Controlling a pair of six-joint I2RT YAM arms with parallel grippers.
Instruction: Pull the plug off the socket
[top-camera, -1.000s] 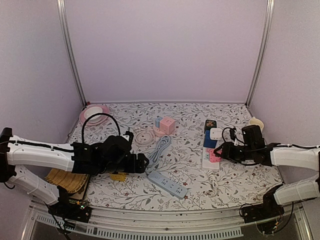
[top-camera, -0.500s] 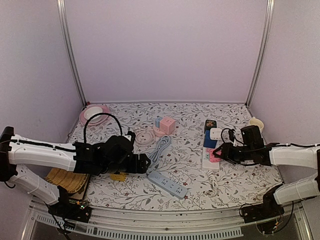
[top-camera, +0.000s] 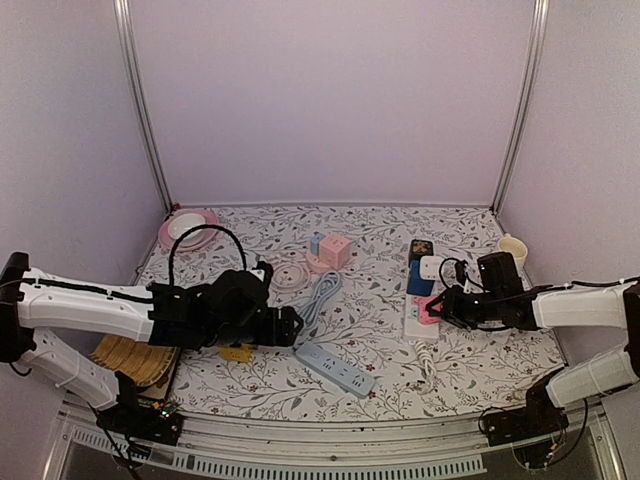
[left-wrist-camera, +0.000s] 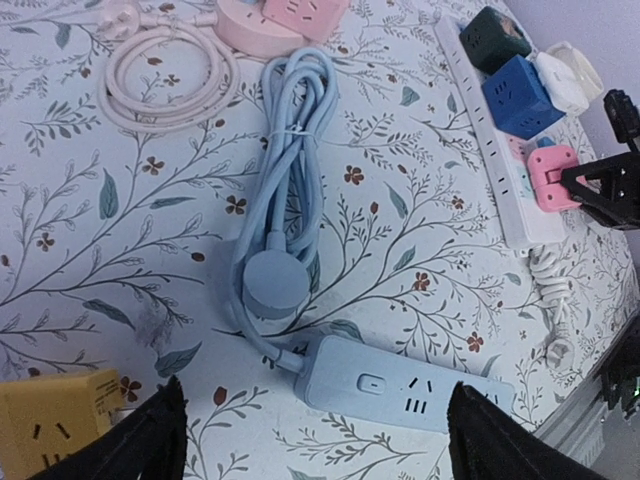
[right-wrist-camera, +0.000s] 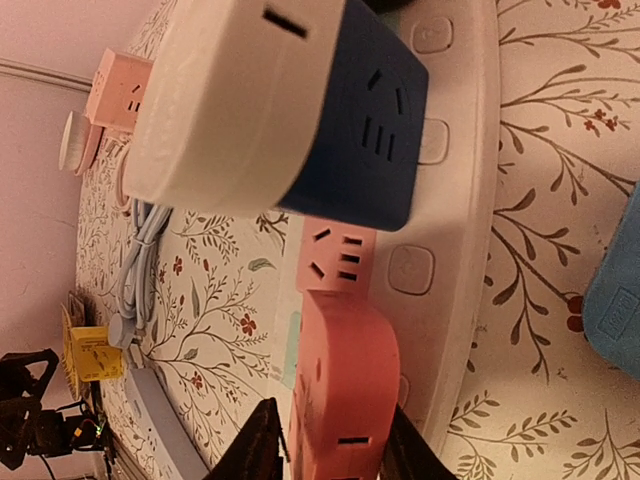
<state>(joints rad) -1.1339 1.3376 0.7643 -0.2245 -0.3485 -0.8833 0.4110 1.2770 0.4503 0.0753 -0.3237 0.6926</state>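
A white socket strip lies at the right of the table, with a pink plug standing in it below a blue cube adapter. My right gripper reaches in from the right. In the right wrist view its two dark fingers press against both sides of the pink plug, so the right gripper is shut on it. The plug still sits on the strip. My left gripper hovers open left of centre. Its view shows the left gripper above a blue power strip, holding nothing.
A white adapter and a dark green one also sit on the strip. A pink cube socket, a coiled pink cable, a pink plate, a cup, a yellow cube and a woven mat lie around.
The right gripper's jaws have narrowed onto the pink plug, and the arm has edged slightly left. The left arm has barely moved and stays open.
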